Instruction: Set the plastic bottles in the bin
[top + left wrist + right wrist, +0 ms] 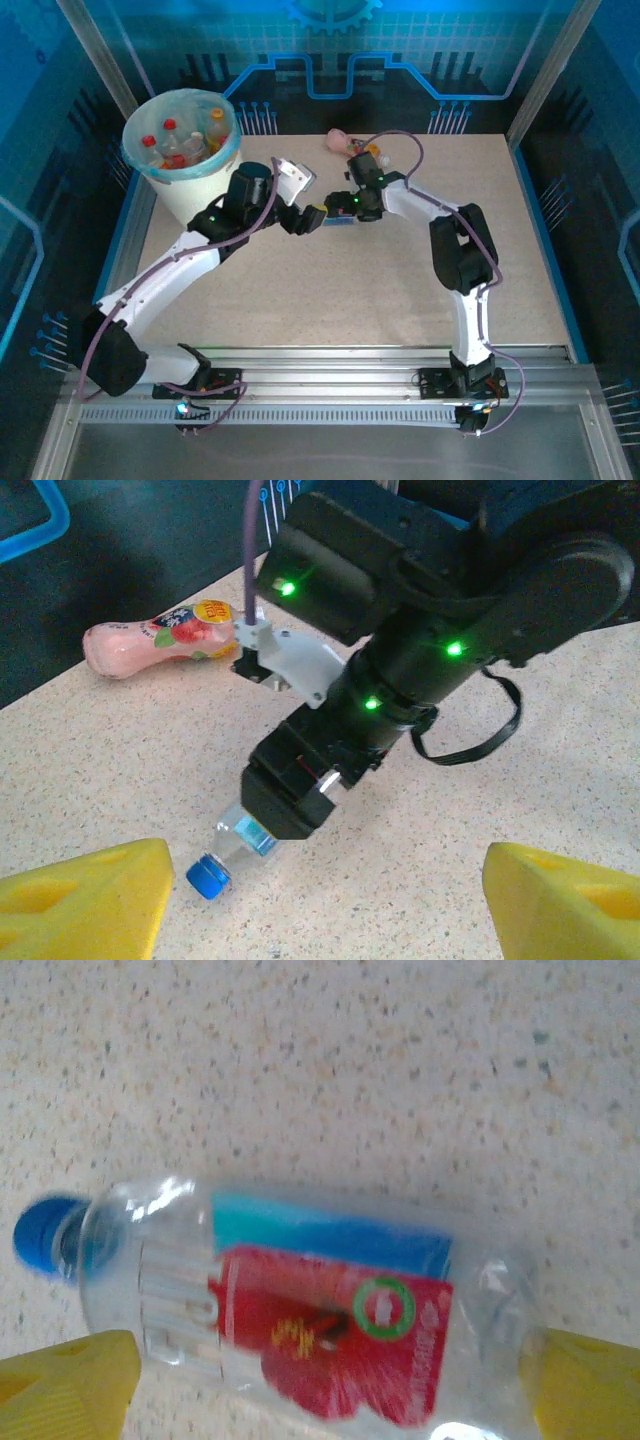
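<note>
Right fingers (60,1385): spread wide, 1 yellow pad at each lower corner of the right wrist view, gripping nothing. The clear bottle (310,1310) lay on its side on the table (400,1060) in the gap between the 2 pads. Its long axis ran from pad to pad, across the opening rather than along the fingers. The blue cap (40,1235) pointed toward the left edge of that view, just above the pad on that side; the base sat just beside the opposite pad. Whether either pad touched the bottle could not be told. The red and blue label (330,1320) faced up.

Left fingers (80,905): also wide apart, with bare table between them and nothing held. From the left wrist, the same bottle lay ahead of the fingers, beneath the head of the right arm (400,680). Its cap pointed at the pad on the left of that view, close to it but apart, and its body ran away under the right arm's head.

Further out, 1 pink bottle (150,642) lay flat near the table's far edge, well apart from both sets of fingers.

From above, the clear bottle lay near the middle of the table. The bin (195,190) stood upright at the far left corner, well apart from it, with several bottles (180,145) already inside.
</note>
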### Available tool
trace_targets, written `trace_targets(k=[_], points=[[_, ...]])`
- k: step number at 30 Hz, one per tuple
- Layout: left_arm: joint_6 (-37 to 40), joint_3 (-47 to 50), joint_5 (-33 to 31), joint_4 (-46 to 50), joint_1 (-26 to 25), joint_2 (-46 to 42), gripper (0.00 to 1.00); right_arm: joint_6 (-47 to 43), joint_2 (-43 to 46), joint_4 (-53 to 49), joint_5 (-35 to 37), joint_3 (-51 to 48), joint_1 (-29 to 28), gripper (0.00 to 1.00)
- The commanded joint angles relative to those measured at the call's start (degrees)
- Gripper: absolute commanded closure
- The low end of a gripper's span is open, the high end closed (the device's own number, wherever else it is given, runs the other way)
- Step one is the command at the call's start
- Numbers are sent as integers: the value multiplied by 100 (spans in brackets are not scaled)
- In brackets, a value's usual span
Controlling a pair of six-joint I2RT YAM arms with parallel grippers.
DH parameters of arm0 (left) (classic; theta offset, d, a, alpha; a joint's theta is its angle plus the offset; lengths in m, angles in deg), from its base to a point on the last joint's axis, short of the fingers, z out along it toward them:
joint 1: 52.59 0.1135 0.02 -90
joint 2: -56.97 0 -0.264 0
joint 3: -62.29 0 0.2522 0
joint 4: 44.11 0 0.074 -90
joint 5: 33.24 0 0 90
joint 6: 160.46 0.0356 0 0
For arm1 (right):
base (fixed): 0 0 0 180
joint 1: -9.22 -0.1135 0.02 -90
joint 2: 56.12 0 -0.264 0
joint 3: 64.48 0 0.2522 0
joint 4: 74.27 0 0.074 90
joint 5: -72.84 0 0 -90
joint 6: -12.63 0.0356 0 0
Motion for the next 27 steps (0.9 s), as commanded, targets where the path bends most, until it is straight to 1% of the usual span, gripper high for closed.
trace_targets(k=[1, 4, 7, 11, 15, 17, 20, 22, 27], points=[[-284, 89, -93, 113, 7, -207, 18, -136, 672, 120, 35, -296, -63, 2], [-417, 22, -128, 128, 7, -78, 18, -214, 1129, 112, 120, -608, 6, 1], [-565, -401, -286, 452, -1, 413, 18, -196, 1613, 70, 284, -932, 160, 1], [-639, -1509, -612, 1390, -28, 1471, 18, -163, 2292, 17, 524, -1463, 474, 0], [-1226, -2962, -919, 2475, -52, 2725, 20, -175, 2961, 28, 614, -2051, 845, 0], [-1371, -3506, -989, 2775, -126, 3210, 21, -176, 3267, 54, 644, -2330, 1027, 0], [-1286, -4162, -1274, 3170, -303, 3856, 20, -210, 3645, 85, 679, -2662, 1270, 0], [-1369, -4570, -1332, 3453, -343, 4244, 20, -259, 3808, 77, 660, -2792, 1405, 0], [-2367, -5667, -1558, 4383, -271, 5097, 18, -315, 3961, 85, 511, -2941, 1652, 0]])
